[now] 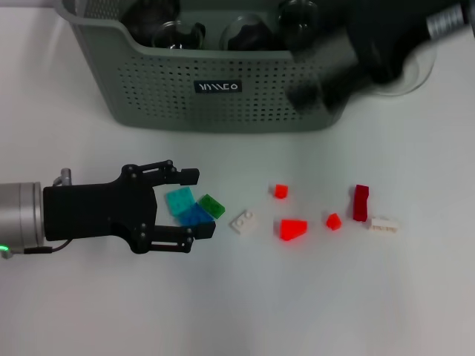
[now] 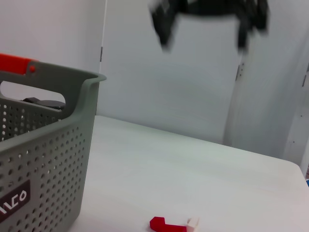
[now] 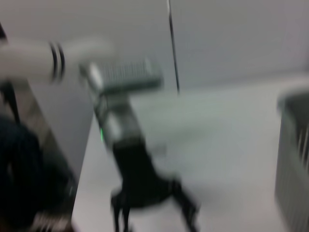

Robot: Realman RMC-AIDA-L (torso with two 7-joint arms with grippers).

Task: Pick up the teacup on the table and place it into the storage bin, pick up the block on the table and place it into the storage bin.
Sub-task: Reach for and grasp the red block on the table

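Left end effector (image 1: 194,204) spread around teal block (image 1: 179,201); green block (image 1: 211,205) beside; right end effector (image 1: 315,93) blurred, state unclear.

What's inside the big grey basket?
The storage bin holds several dark, shiny, rounded things near its front, possibly glassware; what they are is unclear. The right gripper, above the bin's right front corner, covers that part. The left gripper is open around the blocks.

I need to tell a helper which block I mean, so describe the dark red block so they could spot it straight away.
Start at the grey-green storage bin at the back of the table, then look at the loose blocks in front of it. Near the right end of that scatter stands the dark red block, beside a small white piece. It is darker and taller than the bright red ones.
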